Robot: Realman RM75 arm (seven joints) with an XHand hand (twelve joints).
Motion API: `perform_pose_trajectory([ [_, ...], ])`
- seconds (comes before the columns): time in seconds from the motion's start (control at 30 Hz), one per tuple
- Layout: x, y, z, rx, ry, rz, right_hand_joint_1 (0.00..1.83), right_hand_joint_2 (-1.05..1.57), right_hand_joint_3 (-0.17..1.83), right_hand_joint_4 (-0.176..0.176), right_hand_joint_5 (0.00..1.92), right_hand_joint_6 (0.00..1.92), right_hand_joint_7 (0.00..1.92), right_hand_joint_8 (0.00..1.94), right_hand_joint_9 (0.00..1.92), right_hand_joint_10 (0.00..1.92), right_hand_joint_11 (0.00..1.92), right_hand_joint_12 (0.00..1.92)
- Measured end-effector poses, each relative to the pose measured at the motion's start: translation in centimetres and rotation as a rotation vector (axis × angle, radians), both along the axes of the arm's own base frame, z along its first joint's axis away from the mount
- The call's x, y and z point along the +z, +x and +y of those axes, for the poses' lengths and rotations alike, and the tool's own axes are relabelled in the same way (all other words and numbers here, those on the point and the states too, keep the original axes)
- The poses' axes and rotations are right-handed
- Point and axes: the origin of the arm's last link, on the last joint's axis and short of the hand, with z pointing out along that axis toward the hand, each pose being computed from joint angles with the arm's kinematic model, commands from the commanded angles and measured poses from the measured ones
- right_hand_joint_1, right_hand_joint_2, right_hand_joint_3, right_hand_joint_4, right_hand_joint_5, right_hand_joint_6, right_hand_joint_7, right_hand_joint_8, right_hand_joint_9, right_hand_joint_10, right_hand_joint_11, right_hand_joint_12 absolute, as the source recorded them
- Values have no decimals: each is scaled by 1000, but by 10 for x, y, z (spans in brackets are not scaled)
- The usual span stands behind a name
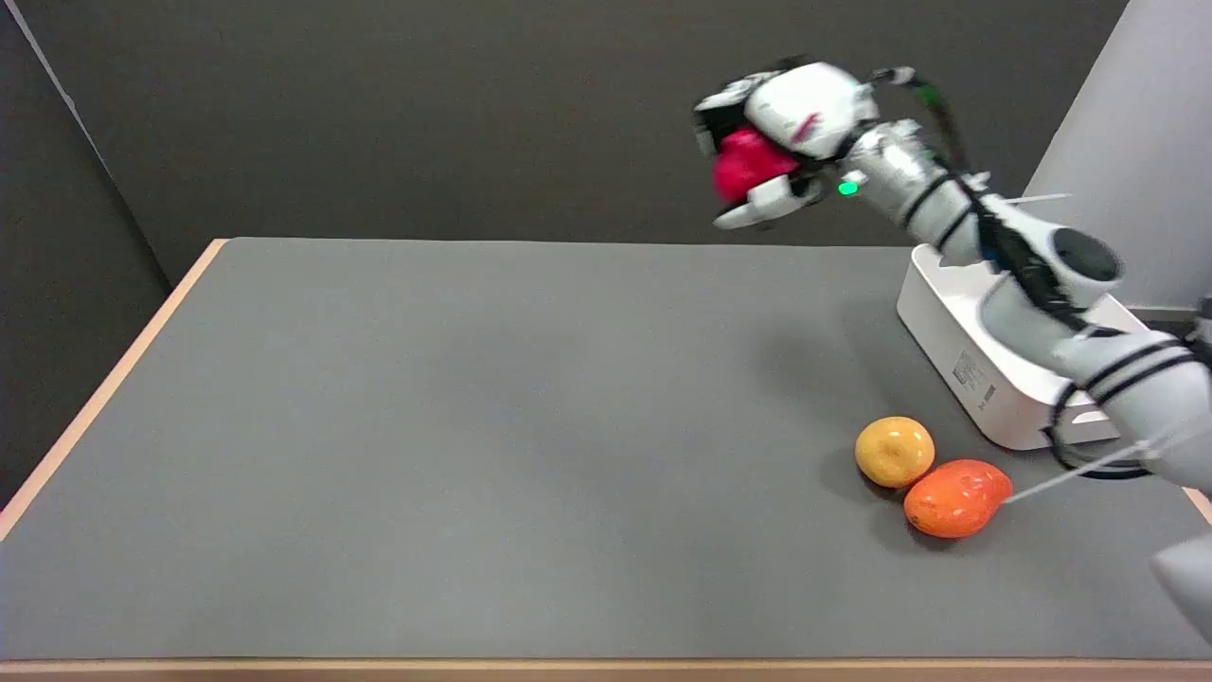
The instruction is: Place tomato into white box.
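Right now the robot hand (772,142) is wrapped around the red tomato (748,163), high in the air and well to the side of the white box (956,355). If the fingers slip, the tomato could drop onto the bench (473,426), roll away, or miss the box and bump its rim.

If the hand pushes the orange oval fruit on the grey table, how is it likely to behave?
The orange oval fruit looks rounded and egg-shaped, so it would probably roll, likely in a wobbling curve rather than straight. Its skin shows glossy highlights, so it may be slippery. It touches the round yellow fruit, so a push from the right would probably nudge that too.
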Motion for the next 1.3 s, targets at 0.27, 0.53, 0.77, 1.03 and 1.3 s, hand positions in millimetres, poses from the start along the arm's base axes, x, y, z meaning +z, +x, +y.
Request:
perform_pose_trajectory([
  [0.27, 76, 8, 35, 11, -298, 56, 1484, 985, 380, 176, 647, 1463, 786, 1339, 806, 1461, 903, 1784],
  [0.53, 143, 1, 75, -23, -548, 54, 1484, 984, 382, 176, 648, 1465, 787, 1340, 806, 1459, 901, 1780],
  [0.77, 186, -17, 105, -82, -707, 34, 1486, 979, 389, 153, 653, 1476, 791, 1338, 811, 1452, 888, 1781],
  [1.03, 209, -39, 123, -155, -797, 29, 1487, 976, 393, 170, 650, 1478, 791, 1345, 805, 1448, 883, 1786],
  [1.3, 217, -61, 130, -220, -823, 31, 1489, 961, 416, 176, 647, 1475, 803, 1336, 813, 1439, 862, 1772],
])
